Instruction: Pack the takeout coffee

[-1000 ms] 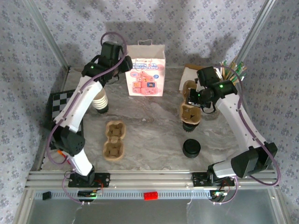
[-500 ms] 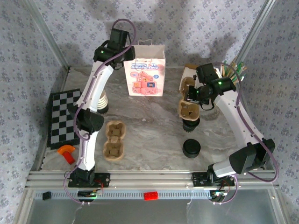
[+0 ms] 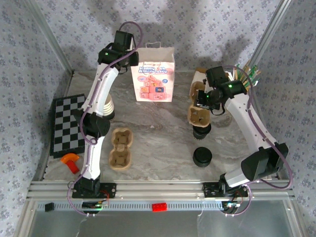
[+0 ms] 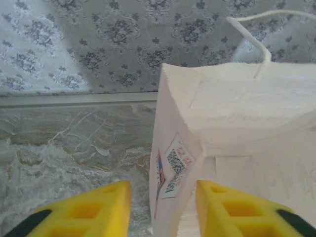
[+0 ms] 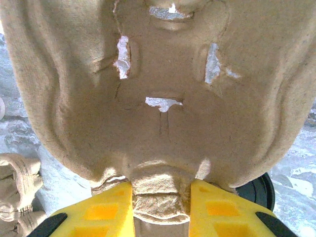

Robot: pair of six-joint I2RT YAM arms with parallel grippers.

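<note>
Two grippers over worktop's (image 3: 163, 128) far half
Spread, left gripper (image 4: 163, 197) straddles paper bag's (image 4: 237, 98) edge — right gripper (image 5: 160, 197) pinches pulp cup carrier (image 5: 163, 74).

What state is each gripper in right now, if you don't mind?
Left gripper: open, straddling the bag edge.
Right gripper: shut on the carrier.

Open marble runs down the middle of the bench (image 3: 158, 129), between the pulp cup carrier (image 3: 121, 148) lying left and the black lid (image 3: 202, 157) near right. Far centre stands the white paper bag (image 3: 153, 74), its left edge between the left hand's (image 4: 163, 190) parted fingers. On the right, a second carrier (image 5: 158, 98), clamped in the right hand (image 5: 161, 190), blocks the way.
</note>
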